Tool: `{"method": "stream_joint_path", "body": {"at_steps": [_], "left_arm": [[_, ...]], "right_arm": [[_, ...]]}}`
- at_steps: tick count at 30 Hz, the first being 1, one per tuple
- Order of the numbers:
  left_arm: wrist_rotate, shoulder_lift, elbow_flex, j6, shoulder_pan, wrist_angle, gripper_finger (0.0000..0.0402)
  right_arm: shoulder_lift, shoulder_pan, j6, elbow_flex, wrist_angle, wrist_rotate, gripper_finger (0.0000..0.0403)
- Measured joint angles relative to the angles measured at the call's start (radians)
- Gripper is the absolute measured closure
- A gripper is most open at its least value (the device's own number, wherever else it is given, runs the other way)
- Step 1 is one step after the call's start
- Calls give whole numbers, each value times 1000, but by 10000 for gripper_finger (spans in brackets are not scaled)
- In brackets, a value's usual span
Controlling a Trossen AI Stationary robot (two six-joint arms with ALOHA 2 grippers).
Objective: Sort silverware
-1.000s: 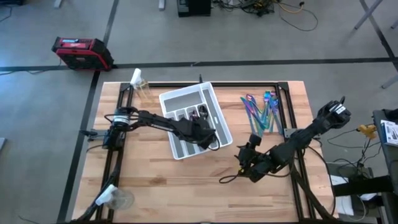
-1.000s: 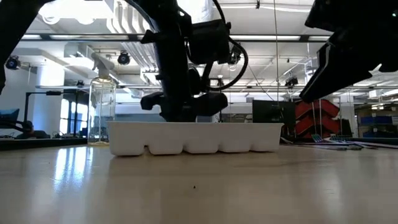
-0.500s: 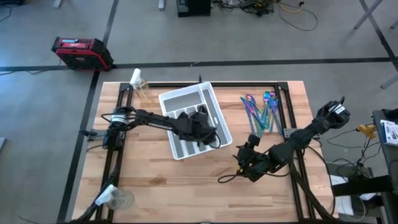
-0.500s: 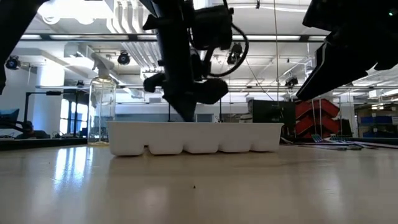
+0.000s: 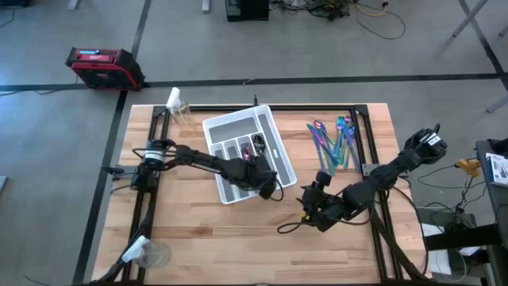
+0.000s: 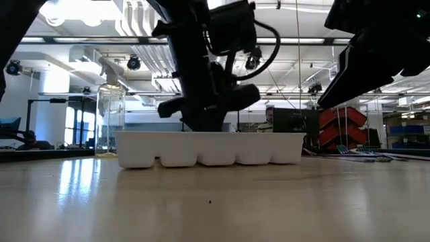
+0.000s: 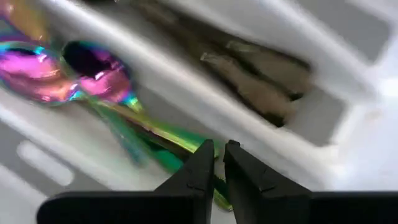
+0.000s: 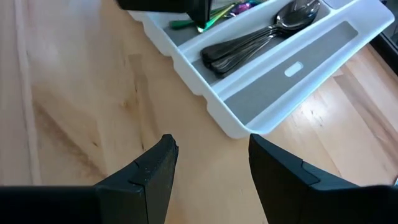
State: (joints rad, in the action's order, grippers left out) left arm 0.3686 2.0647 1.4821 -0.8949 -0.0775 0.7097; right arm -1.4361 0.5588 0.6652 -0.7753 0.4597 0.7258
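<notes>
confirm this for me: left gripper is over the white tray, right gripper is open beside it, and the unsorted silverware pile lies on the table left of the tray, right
Not quite. The unsorted silverware pile lies right of the white tray, as the high view shows. The left gripper is over the tray; the right gripper is open beside it.

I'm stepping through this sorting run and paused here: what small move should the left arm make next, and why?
Probably lift the left gripper straight up out of the white cutlery tray. Its fingers look shut with nothing between them, just above the iridescent spoons lying in a compartment, so that piece seems delivered. More iridescent silverware waits on the table beside the tray, nearer the open right gripper.
</notes>
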Motion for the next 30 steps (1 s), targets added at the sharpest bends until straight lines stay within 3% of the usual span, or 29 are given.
{"method": "stream_joint_path", "body": {"at_steps": [2,6,7,17,23,27,30], "left_arm": [[94,-8,15,2,-11,67,377],[395,-18,60,-43,-8,195,377],[421,-18,60,-57,0,215,377],[160,95,47,-99,62,158,377],[100,78,60,-13,-21,87,377],[168,18,103,45,-90,150,377],[311,-49,108,-55,-113,312,377]], "right_arm": [[0,-1,-7,0,-9,3,222],[0,-1,-22,0,-26,2,222],[0,-1,-22,0,-34,2,222],[-6,-1,-22,0,-67,1,222],[-5,-17,-82,0,-128,8,222],[-7,-53,-159,0,-227,8,222],[-30,-83,-231,0,-309,7,222]]}}
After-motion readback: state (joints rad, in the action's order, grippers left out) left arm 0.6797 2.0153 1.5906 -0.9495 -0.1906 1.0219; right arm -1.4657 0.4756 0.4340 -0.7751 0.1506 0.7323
